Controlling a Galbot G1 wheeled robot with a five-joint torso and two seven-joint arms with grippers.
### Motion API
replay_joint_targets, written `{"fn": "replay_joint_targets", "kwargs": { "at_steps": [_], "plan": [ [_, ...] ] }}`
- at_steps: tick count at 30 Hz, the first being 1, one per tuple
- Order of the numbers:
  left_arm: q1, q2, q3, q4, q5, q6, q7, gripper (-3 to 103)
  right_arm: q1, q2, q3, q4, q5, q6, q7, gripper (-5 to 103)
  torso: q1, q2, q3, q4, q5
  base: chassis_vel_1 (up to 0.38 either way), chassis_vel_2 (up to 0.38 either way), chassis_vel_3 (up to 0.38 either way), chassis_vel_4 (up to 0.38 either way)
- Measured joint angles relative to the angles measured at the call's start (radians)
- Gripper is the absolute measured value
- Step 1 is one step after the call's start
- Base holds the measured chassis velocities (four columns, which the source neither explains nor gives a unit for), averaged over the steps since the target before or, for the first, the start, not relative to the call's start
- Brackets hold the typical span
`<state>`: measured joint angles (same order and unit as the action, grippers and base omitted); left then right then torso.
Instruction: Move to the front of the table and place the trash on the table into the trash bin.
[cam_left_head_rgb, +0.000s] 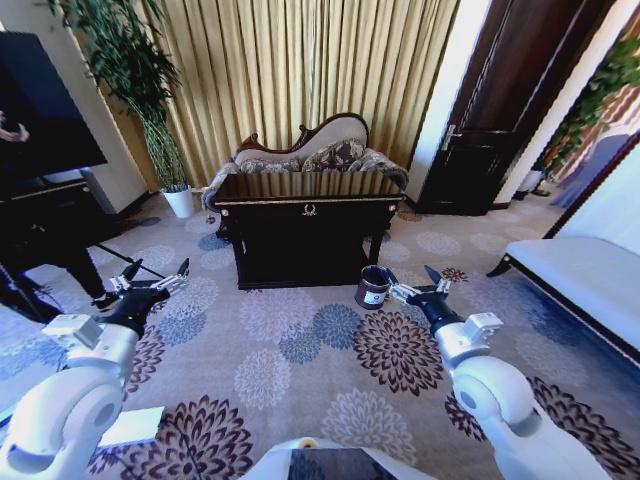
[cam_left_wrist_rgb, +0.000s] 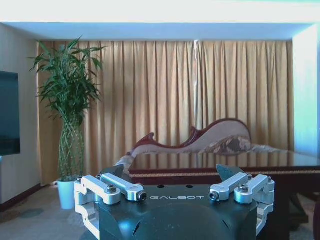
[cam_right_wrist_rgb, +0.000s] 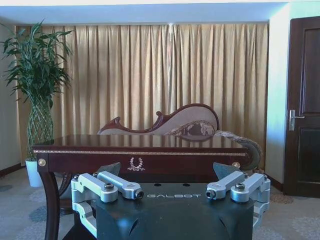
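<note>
Ahead of me: gold curtains (cam_left_head_rgb: 300, 60) across the back wall, a chaise (cam_left_head_rgb: 320, 150) in front of them. Potted bamboo (cam_left_head_rgb: 150, 100) at left, dark door (cam_left_head_rgb: 510, 110) at right. Floral carpet (cam_left_head_rgb: 320, 370) underfoot; white sofa (cam_left_head_rgb: 585, 275) far right.

Daylight filters through the gold curtains (cam_left_head_rgb: 300, 60) at twelve o'clock, backlighting the room. The glossy table (cam_left_head_rgb: 305, 187) top mirrors curtain glare. The head view bows strongly at its edges; walls curve. Wrist views show a bluish, overexposed ceiling and mildly soft detail.
</note>
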<state>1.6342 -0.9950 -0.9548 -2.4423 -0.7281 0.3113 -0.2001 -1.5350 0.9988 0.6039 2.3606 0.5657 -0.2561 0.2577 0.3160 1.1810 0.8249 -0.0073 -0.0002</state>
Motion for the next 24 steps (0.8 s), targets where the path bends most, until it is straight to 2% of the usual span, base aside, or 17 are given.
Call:
{"fn": "replay_joint_targets", "kwargs": {
  "at_steps": [7, 24],
  "plan": [
    [-0.004, -0.010, 0.018, 0.014, 0.000, -0.035, 0.018, 100, 0.002, 0.003, 0.000, 0.028, -0.031, -0.022, -0.006, 100, 0.000, 0.000, 0.000, 0.0000, 0.0002, 0.000, 0.000, 0.000, 0.000],
    [-0.012, -0.005, 0.019, 0.013, 0.002, -0.034, 0.018, 100, 0.009, 0.004, 0.003, 0.040, -0.011, -0.034, 0.001, 100, 0.000, 0.000, 0.000, -0.0001, 0.0002, 0.000, 0.000, 0.000, 0.000]
  ]
}}
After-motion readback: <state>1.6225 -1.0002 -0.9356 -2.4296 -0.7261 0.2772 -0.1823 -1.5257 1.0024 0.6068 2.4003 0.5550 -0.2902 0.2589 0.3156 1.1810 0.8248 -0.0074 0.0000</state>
